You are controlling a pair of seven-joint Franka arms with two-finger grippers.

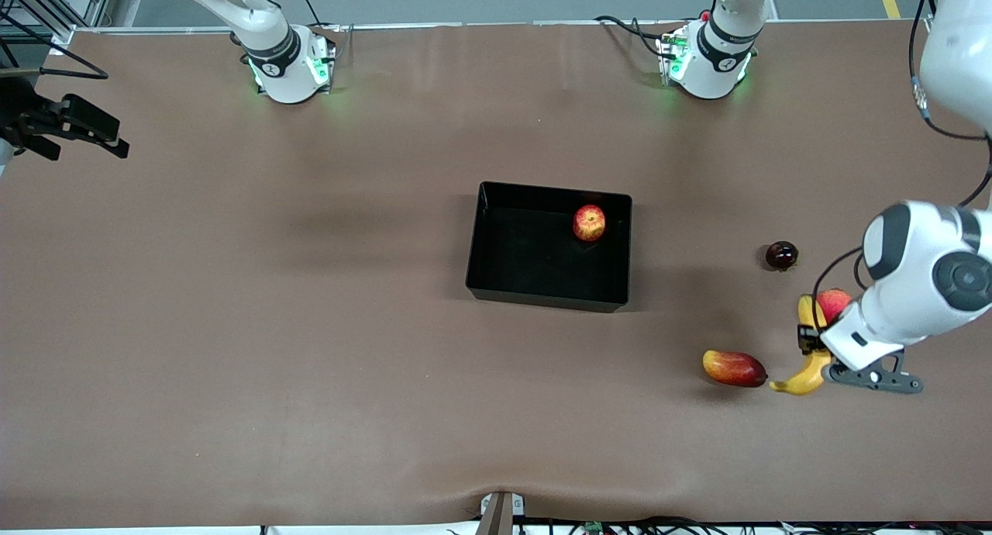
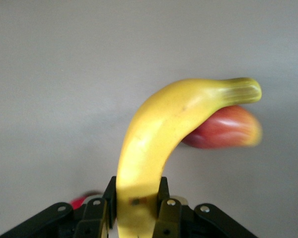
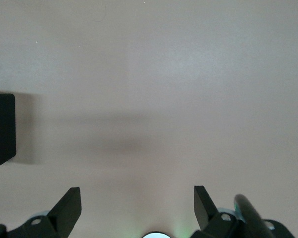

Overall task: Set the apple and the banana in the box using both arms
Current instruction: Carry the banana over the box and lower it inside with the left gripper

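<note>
The apple [image 1: 589, 222] lies in the black box [image 1: 496, 287], near its corner toward the left arm's base. My left gripper [image 1: 814, 347] is shut on the yellow banana [image 1: 804, 378] at the left arm's end of the table, well above the table. In the left wrist view the fingers [image 2: 97, 208] clamp the banana [image 2: 164, 134] near one end, with the gripper [image 2: 137, 201] closed on it. My right gripper [image 1: 116, 143] waits open and empty over the right arm's end of the table; the right wrist view [image 3: 137, 203] shows only bare table between the jaws.
An elongated red-yellow fruit [image 1: 732, 367] lies beside the banana's free tip and also shows in the left wrist view [image 2: 223, 128]. A pinkish-red round fruit [image 1: 833, 302] lies on the table below the left gripper. A dark round fruit [image 1: 781, 255] lies between it and the box. A box corner [image 3: 2, 129] shows in the right wrist view.
</note>
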